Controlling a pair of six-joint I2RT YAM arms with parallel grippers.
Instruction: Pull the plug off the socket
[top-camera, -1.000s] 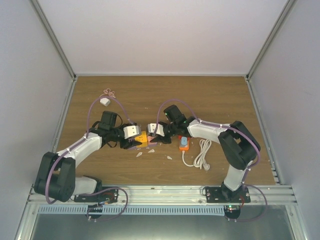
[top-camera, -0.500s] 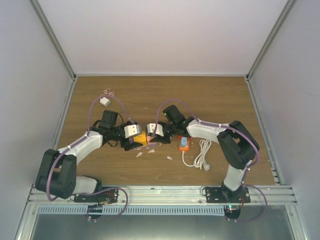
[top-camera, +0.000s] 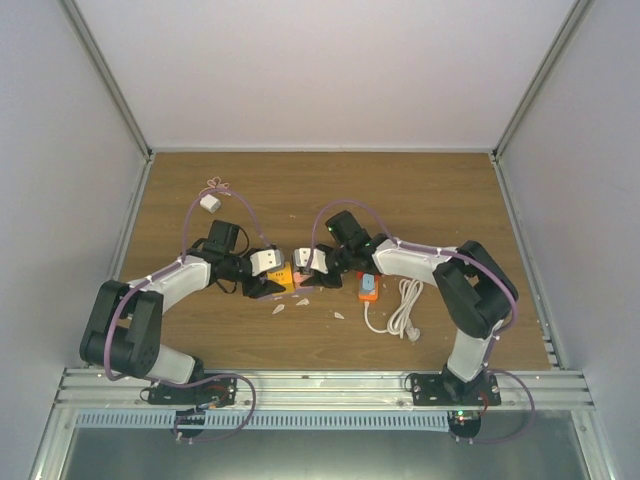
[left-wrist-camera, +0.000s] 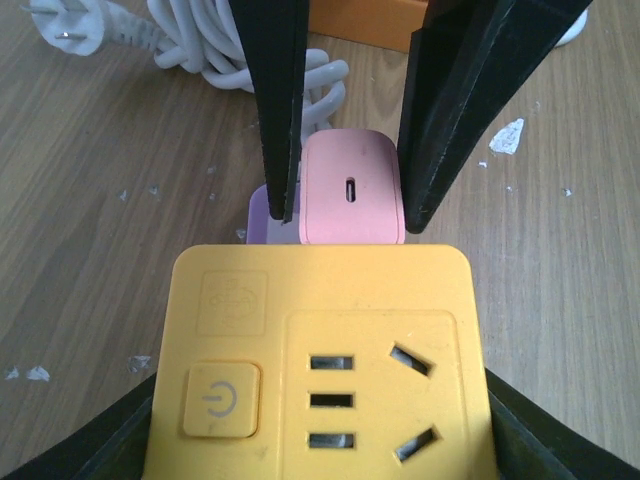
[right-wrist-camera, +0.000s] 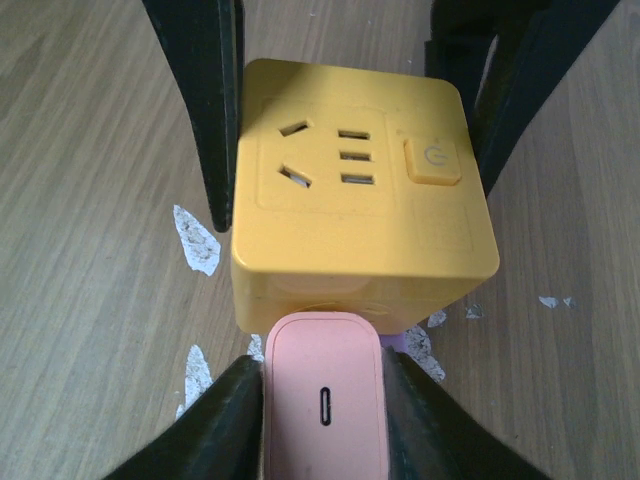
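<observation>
Wooden desk (top-camera: 430, 200) boards are filling the floor of the walled cell in the top view, where both arms are meeting at the centre of the frame. The left gripper (top-camera: 272, 286) is clamping the yellow socket (top-camera: 284, 275), and the right gripper (top-camera: 306, 276) is opening around the pink plug (top-camera: 299, 281), which is sitting against the socket's right side. Just to their right an orange power strip (top-camera: 368, 287) is lying with its white cable (top-camera: 404, 310) coiled beside it, and a small white adapter (top-camera: 210, 203) is resting well apart at the upper left. From the left wrist, the socket (left-wrist-camera: 320, 370) is filling the lower half of the frame between that gripper's own fingers (left-wrist-camera: 95, 450). The plug (left-wrist-camera: 352, 200) is butting its far edge with no gap showing, and the opposing black fingers (left-wrist-camera: 275, 110) are flanking it from the top. From the right wrist, the plug (right-wrist-camera: 322, 405) is sitting at bottom centre, between the near fingers (right-wrist-camera: 225, 425) and touching the socket (right-wrist-camera: 360, 190), which the far fingers (right-wrist-camera: 200, 100) are bracketing.
</observation>
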